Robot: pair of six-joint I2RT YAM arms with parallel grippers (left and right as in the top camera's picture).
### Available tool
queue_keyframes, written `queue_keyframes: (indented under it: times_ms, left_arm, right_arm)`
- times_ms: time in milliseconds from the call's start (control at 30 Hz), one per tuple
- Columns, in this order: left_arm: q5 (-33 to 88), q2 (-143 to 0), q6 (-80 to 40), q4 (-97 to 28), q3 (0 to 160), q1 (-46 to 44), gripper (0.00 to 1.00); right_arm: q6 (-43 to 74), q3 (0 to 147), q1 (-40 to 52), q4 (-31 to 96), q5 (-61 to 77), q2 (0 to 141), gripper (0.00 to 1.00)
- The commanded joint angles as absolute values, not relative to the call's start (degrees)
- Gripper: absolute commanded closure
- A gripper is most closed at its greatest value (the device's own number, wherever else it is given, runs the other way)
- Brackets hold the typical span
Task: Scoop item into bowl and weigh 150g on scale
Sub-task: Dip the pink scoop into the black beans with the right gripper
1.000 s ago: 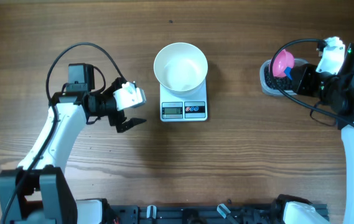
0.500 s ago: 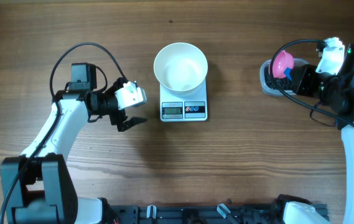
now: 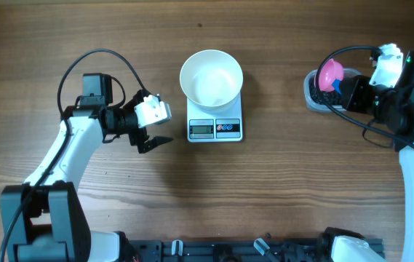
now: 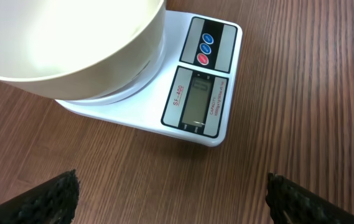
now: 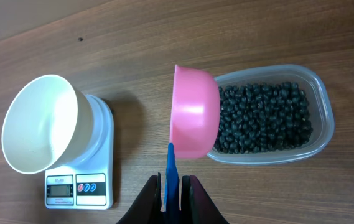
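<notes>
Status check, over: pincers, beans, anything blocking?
Left pincer open, empty, beside scale. Right pincer shut on blue handle of pink scoop, over tub of beans. Bowl on scale, no beans inside. Nothing between tub and bowl.

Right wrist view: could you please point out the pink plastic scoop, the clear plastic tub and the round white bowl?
pink plastic scoop [image 5: 194,112], right wrist view, its rounded outside.
clear plastic tub [image 5: 324,124], right wrist view, bare end wall.
round white bowl [image 5: 37,124], right wrist view, inner wall.
</notes>
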State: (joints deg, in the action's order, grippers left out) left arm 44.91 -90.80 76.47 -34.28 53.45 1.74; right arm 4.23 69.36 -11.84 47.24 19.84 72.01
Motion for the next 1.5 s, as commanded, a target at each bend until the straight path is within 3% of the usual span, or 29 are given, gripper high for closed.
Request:
queue_keyframes:
  times_ms: [0, 167, 333, 667, 967, 1233, 1467]
  left_arm:
    - [46.44, -89.58, 77.58, -34.24, 53.25, 2.04, 0.00]
    - [46.44, -89.58, 77.58, -34.24, 53.25, 2.04, 0.00]
    - [46.44, -89.58, 77.58, -34.24, 53.25, 2.04, 0.00]
    - [46.44, -89.58, 77.56, -34.24, 53.25, 2.04, 0.00]
    - [46.44, -89.58, 77.56, -34.24, 53.25, 2.04, 0.00]
    - [46.44, -89.58, 77.58, -34.24, 53.25, 2.04, 0.00]
    - [46.44, -89.58, 77.58, -34.24, 53.25, 2.04, 0.00]
  right_arm:
    - [6.61, 71.37, -11.97, 48.23, 19.86, 71.83, 0.96]
    - [3.20, 89.38, -11.99, 62.17, 15.97, 77.38, 0.96]
    - [-6.02, 109.71, -11.99, 81.06, 5.67, 95.46, 0.96]
    - [-15.40, 109.75, -13.69, 76.12, 2.20, 111.28, 0.96]
    - [-21.26, 108.99, -13.69, 75.96, 13.34, 116.64, 0.96]
    - [-21.89, 98.48, -14.04, 75.42, 19.59, 116.81, 0.96]
    - [-22.50, 98.61, -22.55, 77.80, 34.46, 116.77, 0.96]
